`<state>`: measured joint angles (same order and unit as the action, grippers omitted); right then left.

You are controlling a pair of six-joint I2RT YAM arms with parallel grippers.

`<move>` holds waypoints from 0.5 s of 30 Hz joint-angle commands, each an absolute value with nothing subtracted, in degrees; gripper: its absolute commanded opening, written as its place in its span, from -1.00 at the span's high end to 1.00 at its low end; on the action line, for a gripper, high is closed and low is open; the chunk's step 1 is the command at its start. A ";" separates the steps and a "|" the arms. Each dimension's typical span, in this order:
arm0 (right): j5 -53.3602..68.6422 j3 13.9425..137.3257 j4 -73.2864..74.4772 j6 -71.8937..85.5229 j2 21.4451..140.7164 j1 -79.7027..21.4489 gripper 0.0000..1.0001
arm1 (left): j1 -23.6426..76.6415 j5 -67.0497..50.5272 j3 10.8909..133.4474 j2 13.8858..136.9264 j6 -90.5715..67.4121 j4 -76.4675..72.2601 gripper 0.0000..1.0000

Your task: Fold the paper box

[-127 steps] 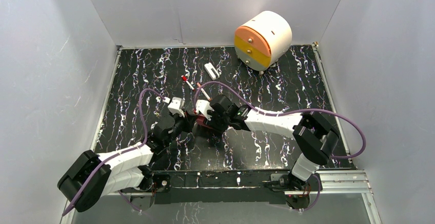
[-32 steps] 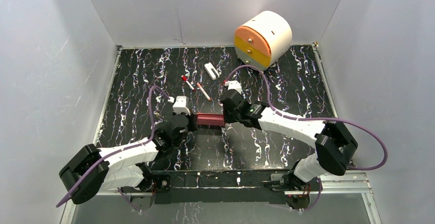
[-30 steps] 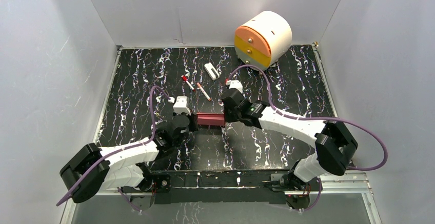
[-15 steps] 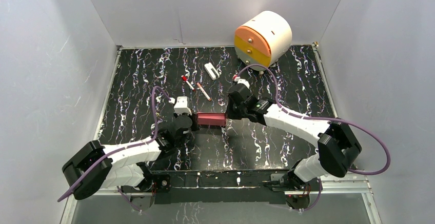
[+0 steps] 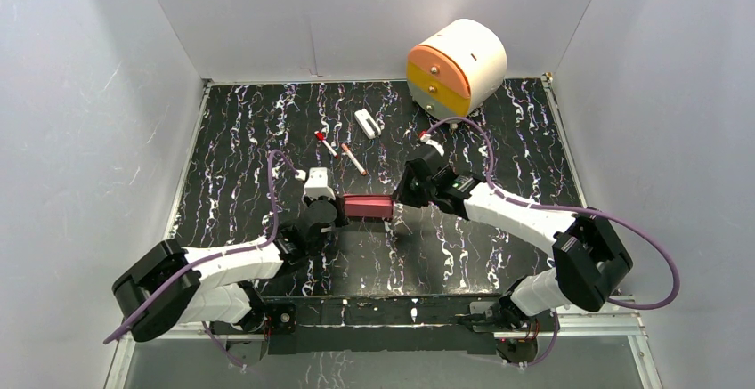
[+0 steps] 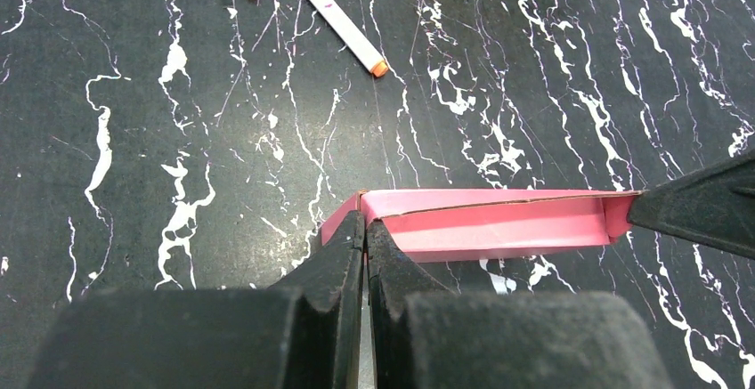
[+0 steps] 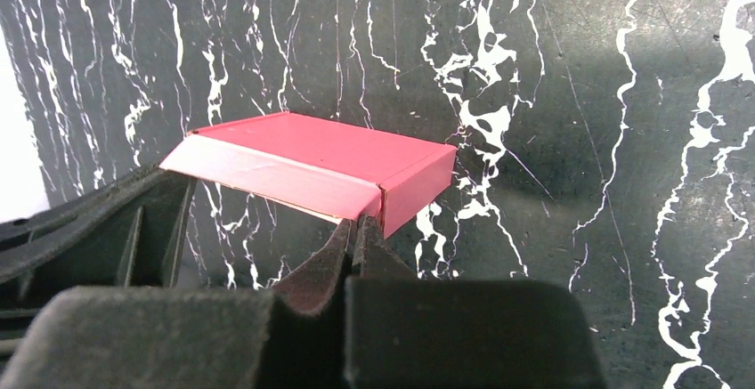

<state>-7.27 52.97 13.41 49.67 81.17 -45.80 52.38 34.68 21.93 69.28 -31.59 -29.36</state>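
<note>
Paper box (image 5: 367, 206), pink-red and folded into a shallow box with raised side walls, spans the gap between your two arms near the middle of the black marbled table (image 5: 534, 140), and its shadow suggests it is lifted slightly off the surface. Your left gripper (image 5: 336, 212) is pinched tight on the card at the box's left end, and your right gripper (image 5: 397, 200) is pinched tight on the edge at its right end. Two markers (image 5: 353, 158) lie beyond the box, apart from it, and the round drawer unit (image 5: 456, 68) sits at the far right.
</note>
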 commanded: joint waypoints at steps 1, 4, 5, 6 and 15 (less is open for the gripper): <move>-5.57 52.06 9.19 55.16 79.72 -45.18 1.00 | 53.42 33.38 20.10 72.80 -31.82 -19.24 1.00; -6.03 52.04 8.42 54.96 79.62 -45.18 1.00 | 53.61 33.60 20.21 73.12 -31.82 -19.27 1.00; -6.60 52.53 9.19 54.02 79.81 -45.18 1.00 | 53.68 33.78 20.21 73.11 -31.82 -19.25 1.00; -7.54 53.15 10.66 53.12 80.11 -45.20 1.00 | 53.74 33.90 20.21 72.98 -31.77 -19.17 1.00; -11.86 57.91 21.53 43.97 82.25 -45.18 1.00 | 53.72 35.51 20.10 72.39 -31.45 -17.93 1.00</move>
